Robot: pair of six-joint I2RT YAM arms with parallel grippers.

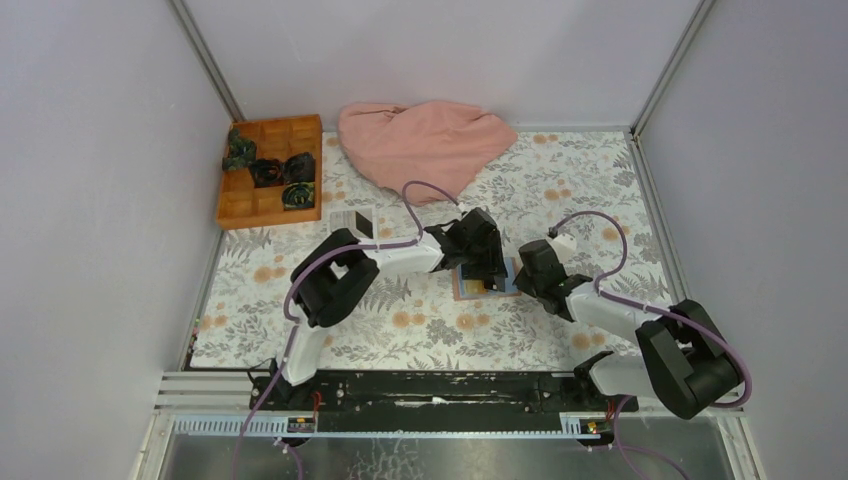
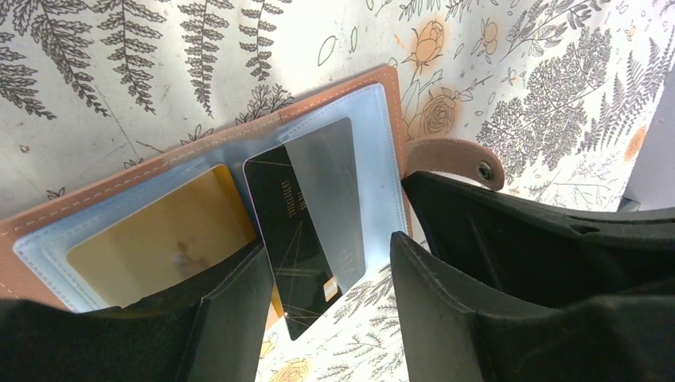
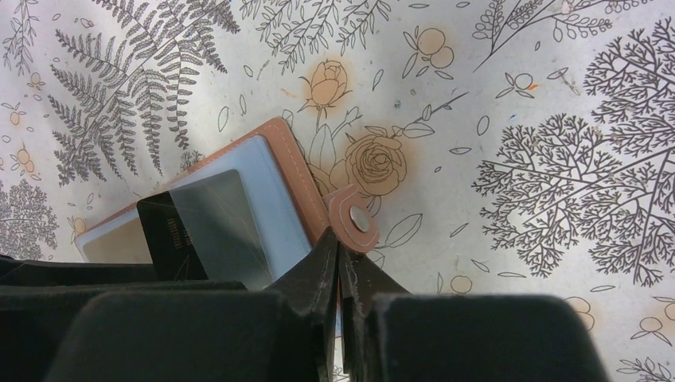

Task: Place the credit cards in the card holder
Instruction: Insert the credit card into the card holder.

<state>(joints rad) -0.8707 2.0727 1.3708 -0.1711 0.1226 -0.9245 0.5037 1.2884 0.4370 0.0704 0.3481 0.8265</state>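
**Card half in sleeve, both arms at the holder**

Overhead: I see both arms meeting mid-table [image 1: 600, 200] over the card holder [image 1: 468, 287], which is mostly hidden under the wrists. Only this view gives me the surroundings. A pink cloth [image 1: 425, 140] is heaped at the far edge, and an orange compartment box [image 1: 262, 205] holding dark bundles sits far left. Near the box lies one small flat item [image 1: 350, 222], too small to identify.

Left wrist: this view shows the holder's inside. It lies open on the floral cover, with clear sleeves on brown leather. A gold card [image 2: 159, 239] is fully seated in one sleeve. A black card [image 2: 294, 215] is partly inside the next, its chip end sticking out toward me. The left gripper [image 2: 326, 263] is open, with one finger on each side of that exposed end.

Right wrist: the right gripper [image 3: 338, 263] has its fingers closed together. The tips are against the holder's edge just beside the snap strap [image 3: 354, 223]. I cannot tell whether any leather is pinched between them.

Writing: the black card carries fine print, too small to read. I see no brand or label.
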